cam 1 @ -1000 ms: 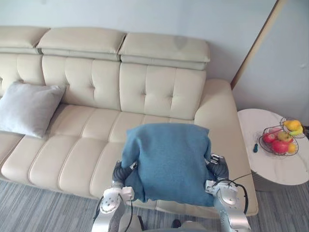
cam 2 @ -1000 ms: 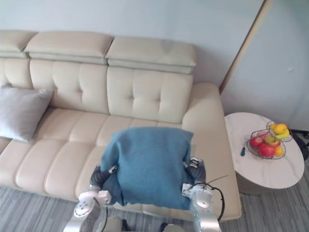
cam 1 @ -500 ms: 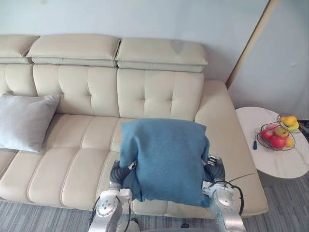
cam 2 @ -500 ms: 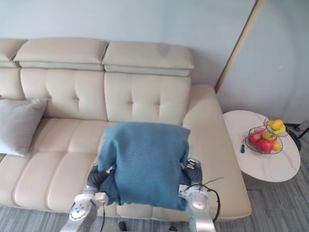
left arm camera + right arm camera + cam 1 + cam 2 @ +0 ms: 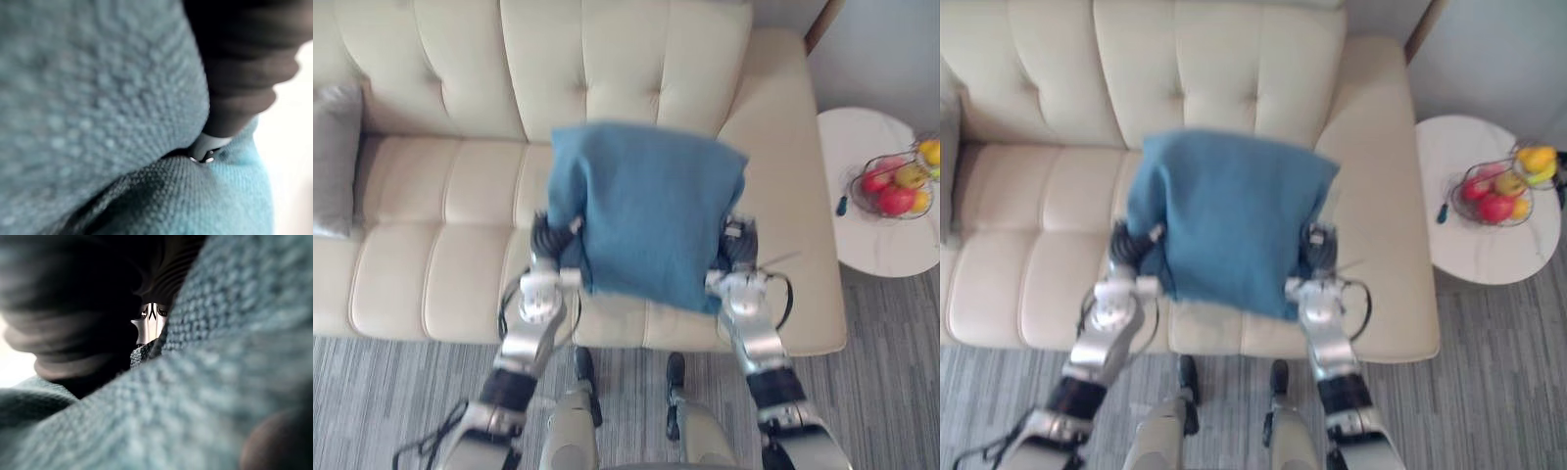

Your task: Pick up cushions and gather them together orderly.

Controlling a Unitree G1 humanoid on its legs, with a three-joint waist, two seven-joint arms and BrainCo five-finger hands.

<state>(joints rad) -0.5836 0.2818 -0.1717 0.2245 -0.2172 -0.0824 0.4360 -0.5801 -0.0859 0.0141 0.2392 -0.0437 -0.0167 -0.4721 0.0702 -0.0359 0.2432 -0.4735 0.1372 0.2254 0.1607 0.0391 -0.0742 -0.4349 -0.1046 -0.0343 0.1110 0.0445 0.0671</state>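
Observation:
A blue knitted cushion (image 5: 646,211) is held up in front of me over the right part of the cream sofa (image 5: 440,196). My left hand (image 5: 548,240) is against its left side and my right hand (image 5: 734,245) against its right side, both partly under the fabric. The left wrist view has the blue knit (image 5: 98,98) pressed right up to the hand's dark cover (image 5: 239,73). The same fabric (image 5: 220,357) shows in the right wrist view beside that hand's dark cover (image 5: 73,308). A grey cushion (image 5: 335,157) leans at the sofa's far left.
A round white side table (image 5: 876,259) stands right of the sofa, with a wire basket of fruit (image 5: 899,186) and a small dark object (image 5: 842,206) on it. Grey striped floor (image 5: 391,392) lies in front of the sofa.
The whole picture has shifted, so the camera now looks further down. The blue cushion stays between both hands, and the grey cushion rests in the same place.

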